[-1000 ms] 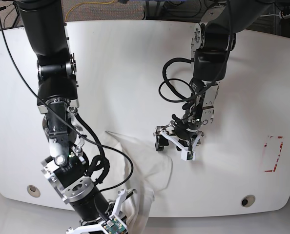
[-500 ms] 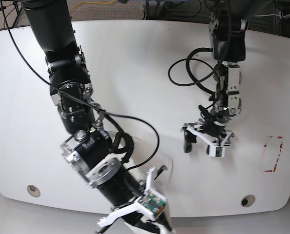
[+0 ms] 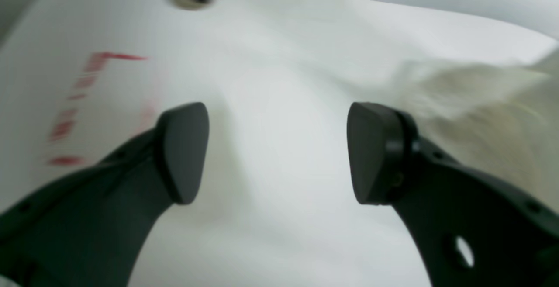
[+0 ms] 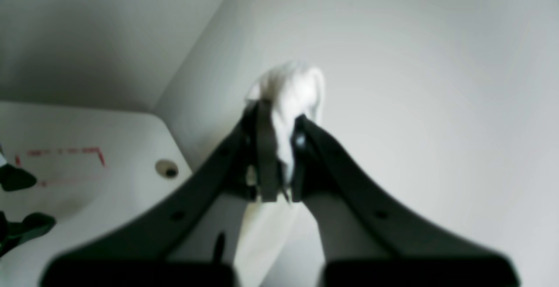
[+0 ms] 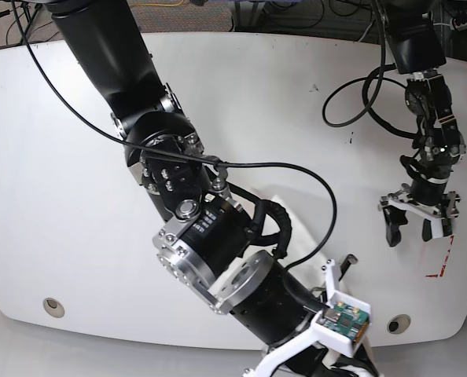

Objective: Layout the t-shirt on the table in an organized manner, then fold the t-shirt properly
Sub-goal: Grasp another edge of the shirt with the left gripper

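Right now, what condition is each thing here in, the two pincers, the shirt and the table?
left pincer: open, empty, above bare tabletop
right pincer: shut on the t-shirt
t-shirt: bunched, pinched by the right pincer, not laid flat
table: mostly bare, t-shirt lying partly on it

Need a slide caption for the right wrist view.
Right gripper shut on bunched white t-shirt, lifted beyond the table edge.

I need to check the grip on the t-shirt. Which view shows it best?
The right wrist view: the right gripper is shut on a bunch of the t-shirt. The left wrist view shows only blurred cloth at its right edge; the base view shows just a sliver behind the arm.
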Robot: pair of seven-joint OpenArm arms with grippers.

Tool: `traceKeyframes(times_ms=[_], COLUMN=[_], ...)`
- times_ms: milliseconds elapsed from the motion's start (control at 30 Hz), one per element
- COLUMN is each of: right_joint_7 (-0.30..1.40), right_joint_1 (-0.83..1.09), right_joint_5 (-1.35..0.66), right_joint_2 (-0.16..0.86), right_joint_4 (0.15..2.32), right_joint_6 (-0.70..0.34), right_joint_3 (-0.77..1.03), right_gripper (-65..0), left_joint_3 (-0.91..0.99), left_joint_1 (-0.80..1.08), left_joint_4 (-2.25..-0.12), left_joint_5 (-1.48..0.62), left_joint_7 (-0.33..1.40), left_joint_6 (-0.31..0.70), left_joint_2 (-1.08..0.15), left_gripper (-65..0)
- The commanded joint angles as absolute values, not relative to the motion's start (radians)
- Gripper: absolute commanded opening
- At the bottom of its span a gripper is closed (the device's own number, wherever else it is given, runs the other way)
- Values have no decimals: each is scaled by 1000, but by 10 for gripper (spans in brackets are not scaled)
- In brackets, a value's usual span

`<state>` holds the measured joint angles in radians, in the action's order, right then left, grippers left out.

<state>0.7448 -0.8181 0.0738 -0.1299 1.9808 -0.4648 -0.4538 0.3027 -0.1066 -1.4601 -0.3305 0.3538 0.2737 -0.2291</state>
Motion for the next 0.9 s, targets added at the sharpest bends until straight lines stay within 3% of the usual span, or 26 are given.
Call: traceKeyframes(times_ms=[0,367,867], right_joint_7=[728,728,722], right_joint_1=[-874,-846,-679], right_joint_5=[82,84,139], right_joint_2=[-148,-150,-27], right_joint_4=[2002,2005,2026], right_joint_6=[-449,-447,-449], right_joint_3=[-447,-446,-444], right_gripper=[-642,-642,-644], left_joint_3=[302,292,213], left_joint_1=[-111,-96,-143], left_joint_4=[-1488,-1486,-1349], left_joint_5=[-378,-420,-414], left_joint_7=[337,337,335], left_joint_6=[285,285,285], left_joint_2=[-259,-269,-220], left_gripper=[-197,-197,-194])
